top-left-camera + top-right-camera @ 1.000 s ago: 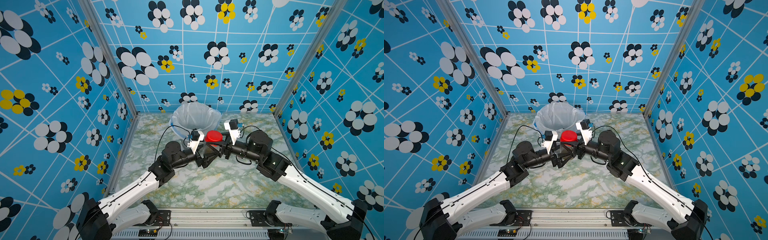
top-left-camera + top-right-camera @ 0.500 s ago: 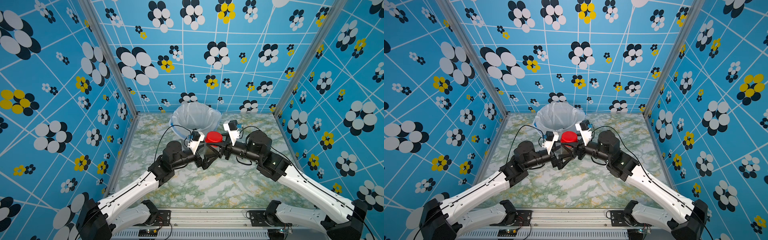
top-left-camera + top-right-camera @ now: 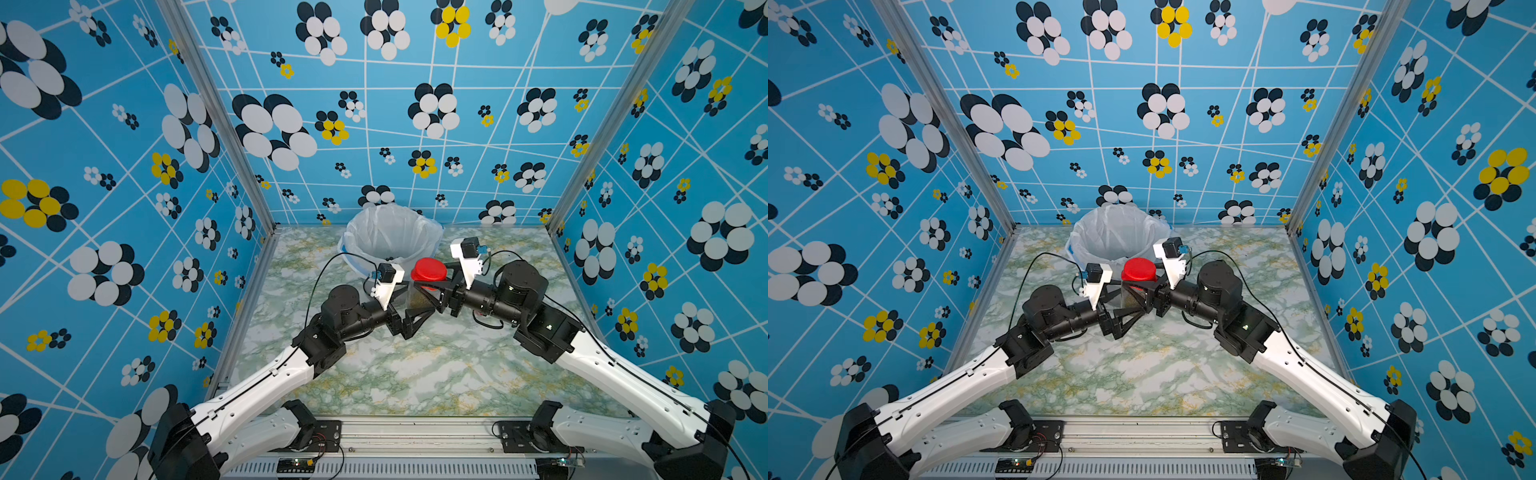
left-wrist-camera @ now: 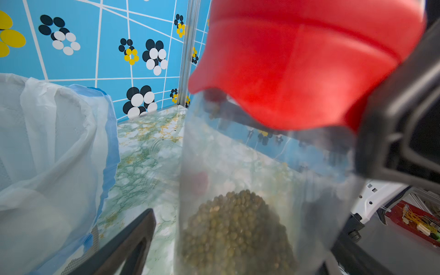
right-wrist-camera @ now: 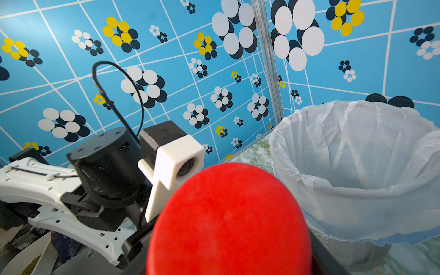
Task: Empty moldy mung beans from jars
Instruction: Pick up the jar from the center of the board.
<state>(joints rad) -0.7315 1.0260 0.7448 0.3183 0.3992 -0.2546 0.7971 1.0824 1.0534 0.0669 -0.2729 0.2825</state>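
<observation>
A clear jar with a red lid hangs upright just in front of the bucket, seen in both top views. Moldy mung beans fill its lower part as an olive-brown heap. My right gripper is shut on the jar's lid, and the red lid fills the space between its jaws. My left gripper stands open around the jar's lower half. One of its fingers is clear of the jar wall. Any other jars are out of view.
The grey bucket lined with a white bag stands at the back middle of the marbled table, right behind the jar, and shows in the wrist views. Patterned blue walls close in three sides.
My left gripper's jaws have spread wide and come off the jar's lower part. The right gripper still holds the jar in the same spot.
</observation>
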